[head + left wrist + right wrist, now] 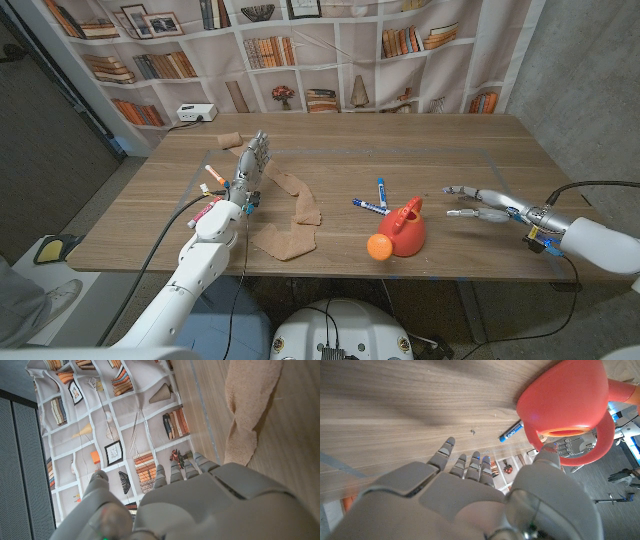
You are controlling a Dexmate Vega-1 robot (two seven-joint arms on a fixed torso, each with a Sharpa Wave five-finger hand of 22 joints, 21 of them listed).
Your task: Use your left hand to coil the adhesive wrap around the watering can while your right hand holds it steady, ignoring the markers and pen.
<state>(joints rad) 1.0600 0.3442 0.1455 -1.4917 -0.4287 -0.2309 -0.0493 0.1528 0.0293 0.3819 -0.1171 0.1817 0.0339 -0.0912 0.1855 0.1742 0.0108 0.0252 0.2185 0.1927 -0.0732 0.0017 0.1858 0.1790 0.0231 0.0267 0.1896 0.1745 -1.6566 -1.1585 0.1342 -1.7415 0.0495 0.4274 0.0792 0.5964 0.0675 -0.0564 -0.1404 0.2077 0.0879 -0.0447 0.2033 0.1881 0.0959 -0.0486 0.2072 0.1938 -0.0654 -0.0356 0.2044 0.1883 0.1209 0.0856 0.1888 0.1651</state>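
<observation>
Left hand, fingers apart and empty, left of centre beside adhesive wrap; right hand, fingers spread and empty, right of watering can, positioned to steady.

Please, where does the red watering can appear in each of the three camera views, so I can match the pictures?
Head view: the watering can stands near the table's front edge, right of centre, its orange spout end toward the camera.
Left wrist view: not in this picture.
Right wrist view: it sits at the upper right, beyond the right hand.
Shared landmark: the blue marker lying beside the can.
</observation>
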